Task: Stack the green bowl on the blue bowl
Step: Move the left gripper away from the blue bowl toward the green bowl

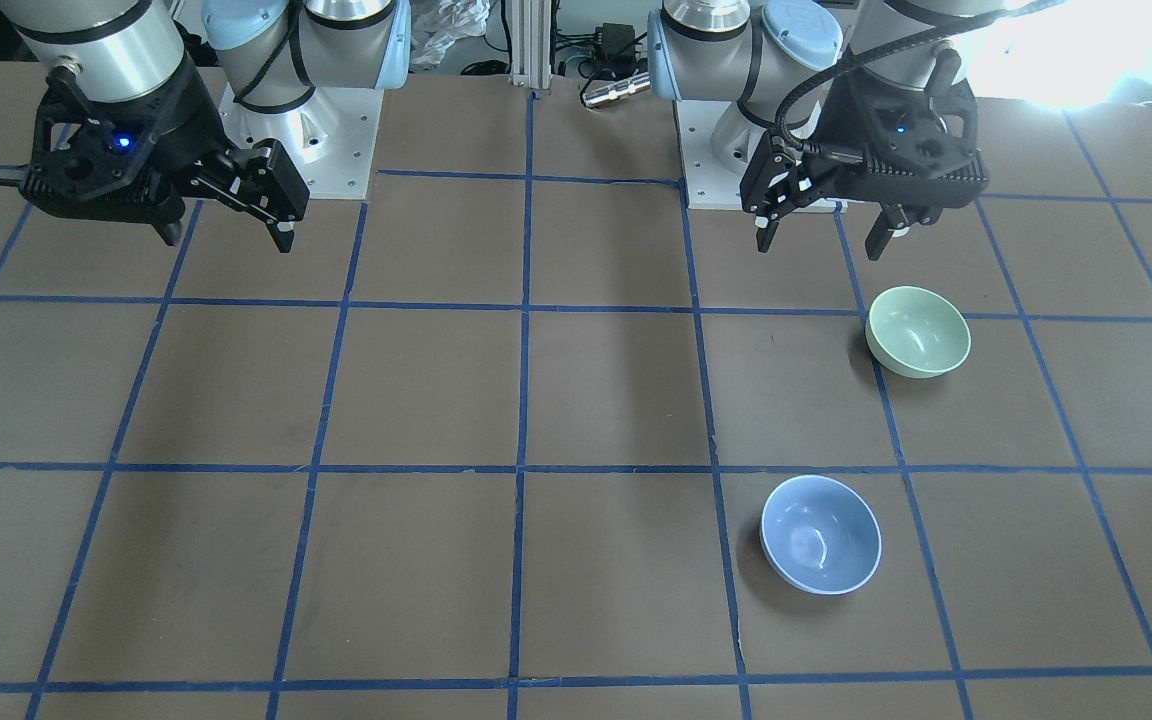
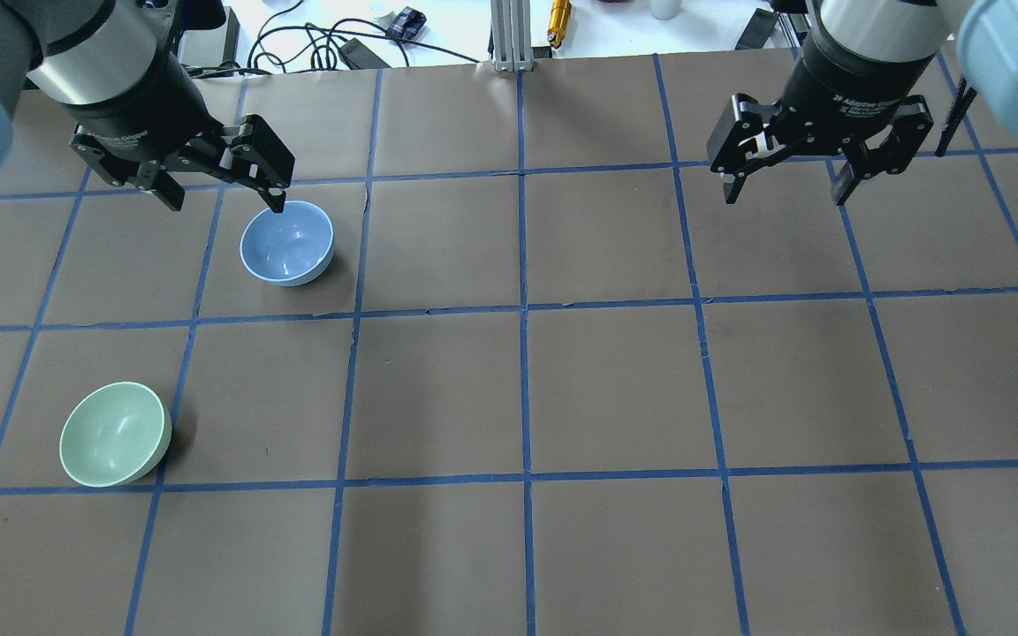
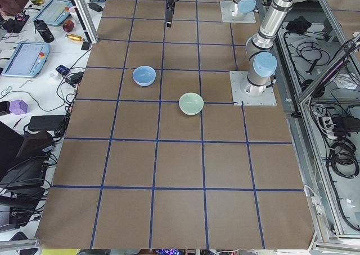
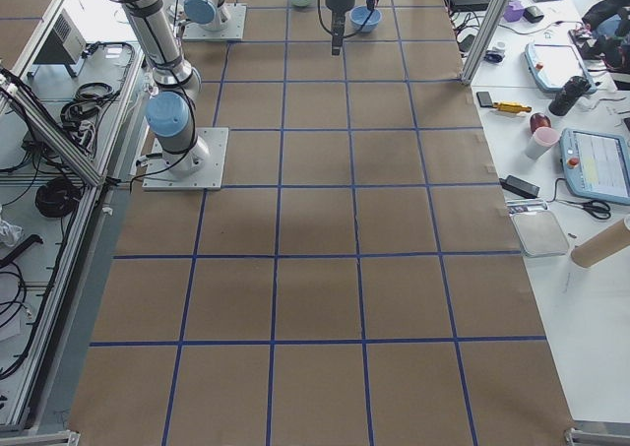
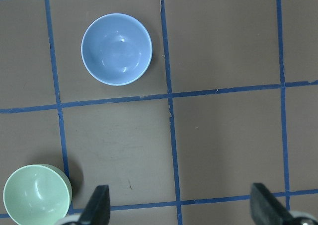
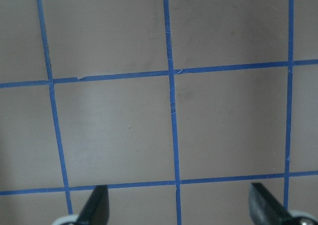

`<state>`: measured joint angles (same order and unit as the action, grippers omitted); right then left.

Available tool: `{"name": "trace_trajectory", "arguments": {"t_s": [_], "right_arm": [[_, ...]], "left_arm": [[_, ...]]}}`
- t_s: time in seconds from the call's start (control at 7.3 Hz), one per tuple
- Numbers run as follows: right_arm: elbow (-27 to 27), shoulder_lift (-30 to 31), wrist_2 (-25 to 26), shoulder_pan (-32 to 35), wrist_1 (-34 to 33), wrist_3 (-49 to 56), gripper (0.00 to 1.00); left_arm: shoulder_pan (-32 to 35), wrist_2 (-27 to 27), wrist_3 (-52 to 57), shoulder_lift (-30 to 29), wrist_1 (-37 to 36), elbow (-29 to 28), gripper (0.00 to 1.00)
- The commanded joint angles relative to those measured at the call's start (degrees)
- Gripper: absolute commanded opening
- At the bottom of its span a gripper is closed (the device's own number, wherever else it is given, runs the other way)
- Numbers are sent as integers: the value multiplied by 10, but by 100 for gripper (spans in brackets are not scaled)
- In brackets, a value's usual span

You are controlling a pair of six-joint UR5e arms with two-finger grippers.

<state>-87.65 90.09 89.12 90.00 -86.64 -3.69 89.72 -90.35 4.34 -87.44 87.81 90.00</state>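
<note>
Overhead exterior: green bowl point(image 2: 116, 435) and blue bowl point(image 2: 287, 243) sit well apart on desk point(image 2: 615, 389), robot's left half. Left claw point(image 2: 226, 199) wide, empty, aloft; right claw point(image 2: 785, 196) wide, idle. Step: approach. Next, you lower left claw onto green bowl's rim.

We find both bowls on the desk point(image 1: 436, 400), in the half at the robot's left. The small round pale green glossy bowl point(image 1: 917, 331) sits nearer the robot's base; the small round light blue glossy bowl point(image 1: 820, 534) lies well apart, farther out, slightly toward the middle. The right hand point(image 1: 228, 240) hangs over the other half.
</note>
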Motion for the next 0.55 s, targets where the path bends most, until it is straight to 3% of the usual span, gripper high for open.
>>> {"name": "trace_trajectory", "arguments": {"t_s": [0.0, 0.41], "right_arm": [[0, 0, 0, 0, 1, 0, 100], [0, 0, 0, 0, 1, 0, 100]], "left_arm": [[0, -1, 0, 0, 1, 0, 100], [-22, 1, 18, 1, 1, 15, 100]]}}
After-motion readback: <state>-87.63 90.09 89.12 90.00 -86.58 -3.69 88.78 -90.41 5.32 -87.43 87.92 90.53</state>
